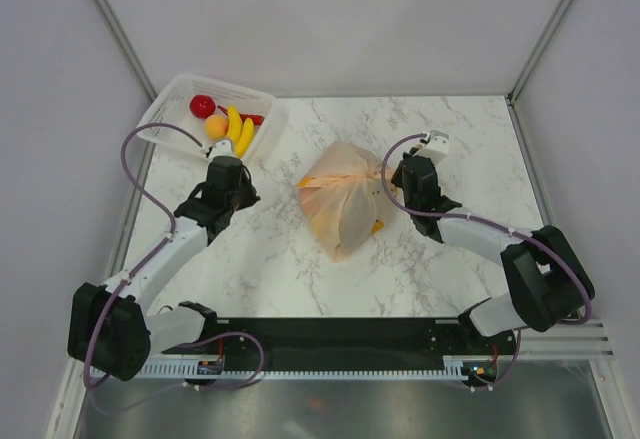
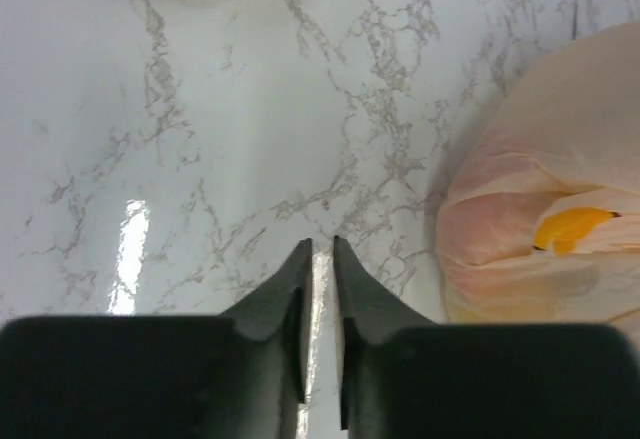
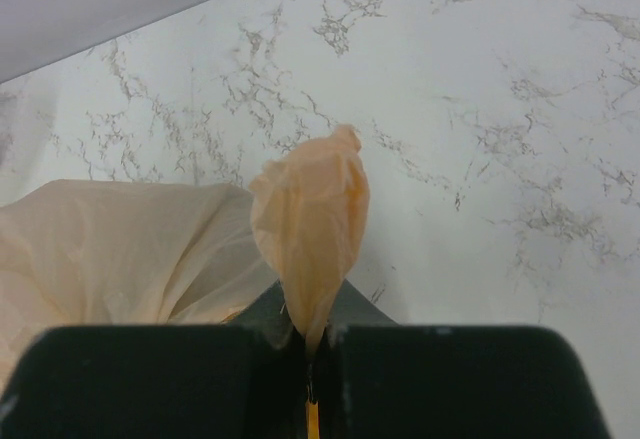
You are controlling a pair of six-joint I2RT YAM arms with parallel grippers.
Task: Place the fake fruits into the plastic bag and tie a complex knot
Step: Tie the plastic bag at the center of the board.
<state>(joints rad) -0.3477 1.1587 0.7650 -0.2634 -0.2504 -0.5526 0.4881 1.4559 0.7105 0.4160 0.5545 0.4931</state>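
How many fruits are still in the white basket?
5 I can see in the basket: a red apple, an orange peach, yellow bananas and a red chili behind them. Others could be hidden.

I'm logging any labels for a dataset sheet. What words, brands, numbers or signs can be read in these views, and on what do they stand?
None can be read.
plastic bag: only yellow-orange prints show; any text is too small or blurred to read.
white basket, both arms, marble table: no lettering visible.
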